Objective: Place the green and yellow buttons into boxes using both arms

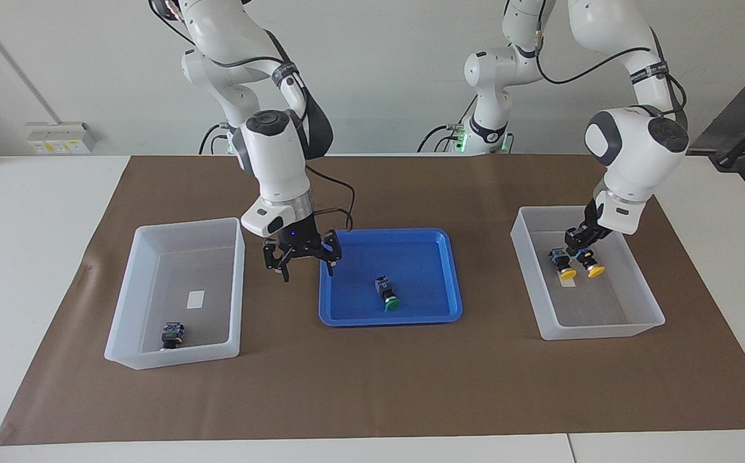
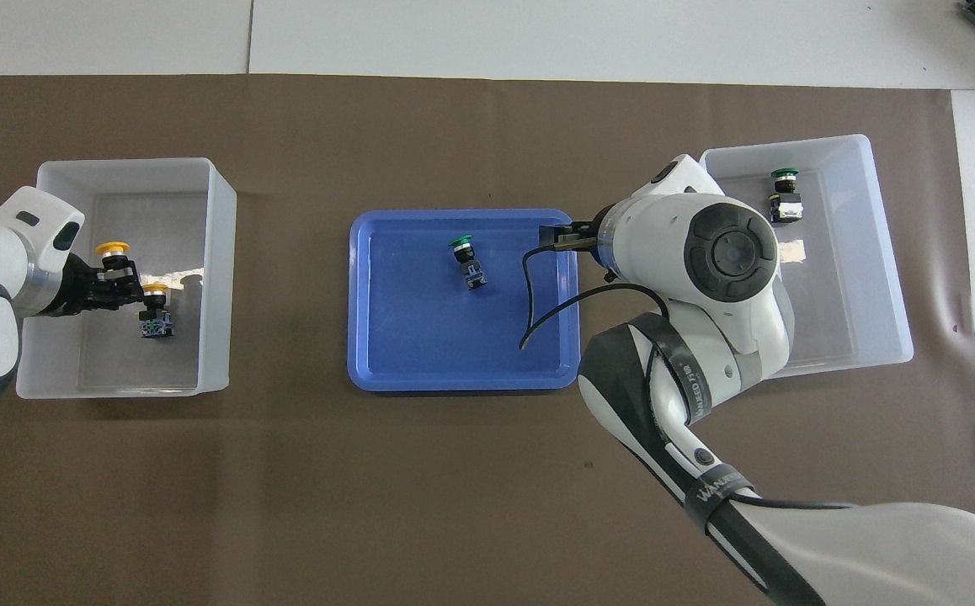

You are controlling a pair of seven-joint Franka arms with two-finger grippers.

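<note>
In the box [image 1: 643,321] at the left arm's end of the bench [image 1: 372,386], the left end effector [image 1: 582,243] pinches a yellow button [image 1: 594,269]; a second yellow button [image 1: 563,263] lies at its five o'clock in the overhead view. The right end effector [image 1: 302,252], fingers spread, hangs over the blue tray's [image 1: 347,315] rim.

The right tool [image 1: 302,254] sticks out from its own arm in the overhead view

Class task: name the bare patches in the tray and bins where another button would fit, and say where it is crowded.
Blue tray: bare all round its lone green button. Bin at the right arm's end: free floor nearer the robots than its green button. Bin at the left arm's end: crowded where the left gripper meets two yellow buttons; the floor farther from the robots is bare.
</note>
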